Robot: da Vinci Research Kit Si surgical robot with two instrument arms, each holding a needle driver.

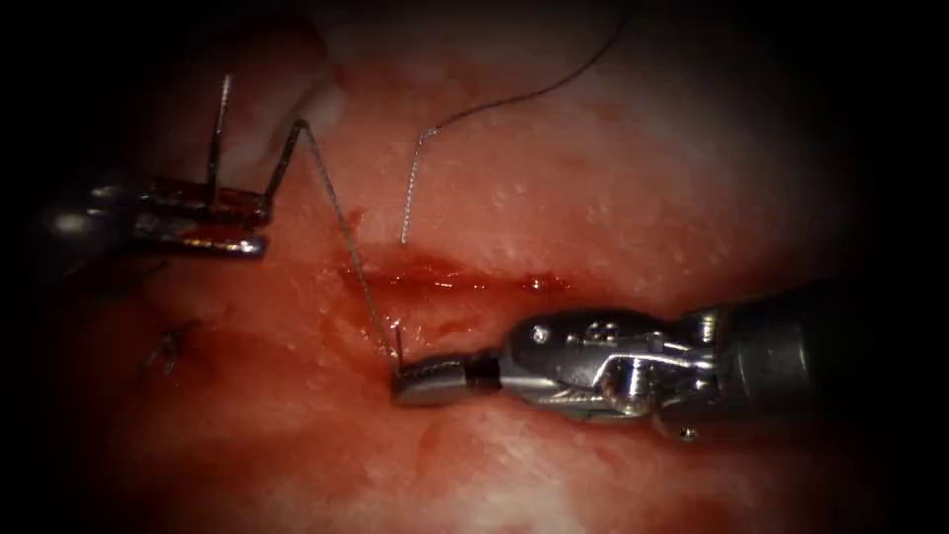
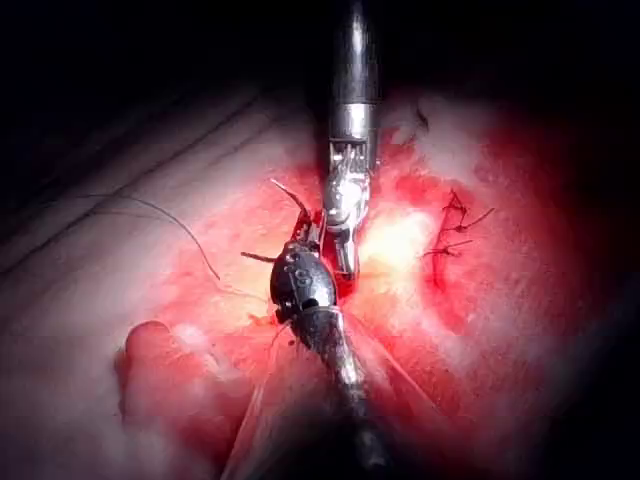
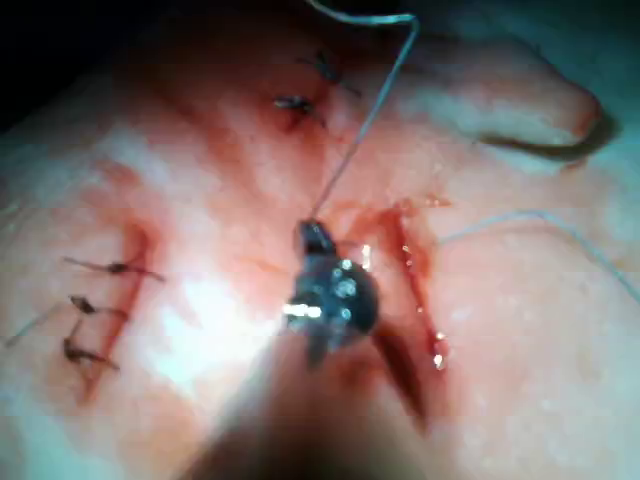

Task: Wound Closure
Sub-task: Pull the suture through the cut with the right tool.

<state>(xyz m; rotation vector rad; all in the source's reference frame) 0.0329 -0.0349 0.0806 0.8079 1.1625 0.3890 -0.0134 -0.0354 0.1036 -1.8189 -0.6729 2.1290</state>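
My left tool (image 1: 247, 225) is at the far left of the tissue (image 1: 613, 198), shut on the curved needle (image 1: 216, 138) near the middle of its curve. Both needle ends stick up from the jaws, clear of the tissue. The thread (image 1: 341, 222) runs from the needle's tail down to my right tool (image 1: 407, 382), which is shut on it just below the left end of the cut (image 1: 465, 284). A second strand (image 1: 410, 188) rises from the tissue above the cut and trails to the upper right. The right wrist view has the right tool (image 3: 313, 237) gripping the taut thread (image 3: 360, 130).
An earlier knotted stitch (image 1: 168, 351) lies at the lower left of the tissue. Several finished stitches (image 3: 95, 310) close another cut. Red fluid (image 1: 435, 326) wets the tissue around the cut. In the left wrist view both tools' tips (image 2: 322, 240) sit close together.
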